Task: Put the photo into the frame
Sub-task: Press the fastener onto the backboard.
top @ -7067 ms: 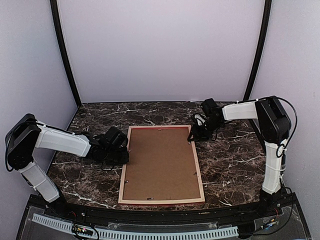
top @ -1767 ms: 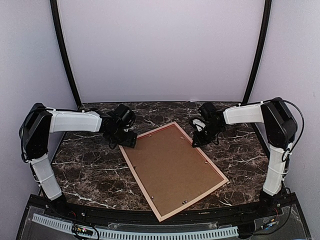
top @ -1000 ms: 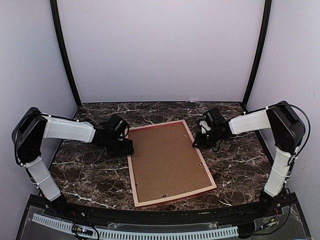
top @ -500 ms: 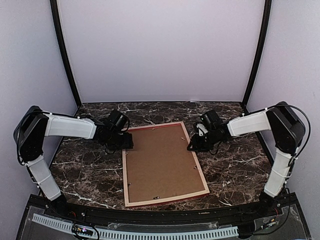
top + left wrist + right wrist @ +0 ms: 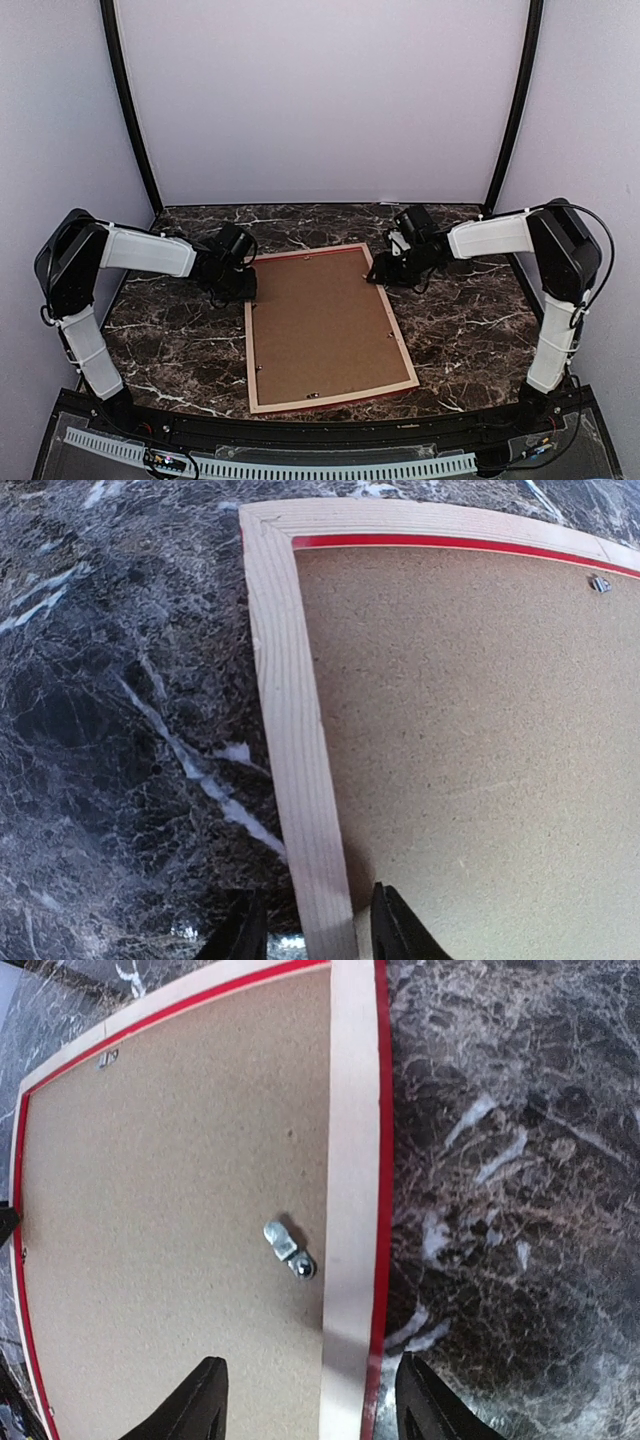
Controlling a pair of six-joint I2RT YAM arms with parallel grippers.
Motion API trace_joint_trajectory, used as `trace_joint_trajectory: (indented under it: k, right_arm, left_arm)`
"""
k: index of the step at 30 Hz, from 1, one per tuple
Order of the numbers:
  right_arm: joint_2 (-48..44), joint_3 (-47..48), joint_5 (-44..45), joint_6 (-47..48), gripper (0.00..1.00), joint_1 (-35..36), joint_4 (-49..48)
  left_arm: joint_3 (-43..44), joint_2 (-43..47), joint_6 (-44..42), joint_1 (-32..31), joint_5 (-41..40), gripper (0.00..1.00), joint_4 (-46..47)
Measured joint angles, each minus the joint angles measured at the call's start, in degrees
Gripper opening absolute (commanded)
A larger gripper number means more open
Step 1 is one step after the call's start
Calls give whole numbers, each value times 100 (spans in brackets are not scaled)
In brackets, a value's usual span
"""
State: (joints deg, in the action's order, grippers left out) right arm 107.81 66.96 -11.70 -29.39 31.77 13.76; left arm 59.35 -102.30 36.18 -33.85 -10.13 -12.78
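The frame (image 5: 250,350) lies face down in the middle of the table, pale wood back up, with a thin red edge showing. A plain brown backing board (image 5: 325,325) fills it. The photo is hidden. My left gripper (image 5: 245,290) is at the frame's far left corner. In the left wrist view it (image 5: 312,935) stands open astride the left rail (image 5: 290,730), a gap on each side. My right gripper (image 5: 385,270) is at the far right corner. In the right wrist view it (image 5: 310,1400) is wide open over the right rail (image 5: 350,1160), touching nothing.
Small metal turn clips (image 5: 288,1248) sit on the backing board (image 5: 170,1210) near the rails. Dark marble table (image 5: 470,320) surrounds the frame. Pale walls and two black posts close the back and sides.
The frame's near end has swung left, so it lies almost square to the table. The right gripper has moved back toward the far right corner. The left gripper stays at the far left corner.
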Motion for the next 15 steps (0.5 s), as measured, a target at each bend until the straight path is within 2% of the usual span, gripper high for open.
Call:
trace_joint_trajectory:
  k: [15]
  right_arm:
    - [968, 1060, 146, 146, 57, -328, 85]
  left_arm:
    - [0, -55, -61, 0, -2, 28, 98]
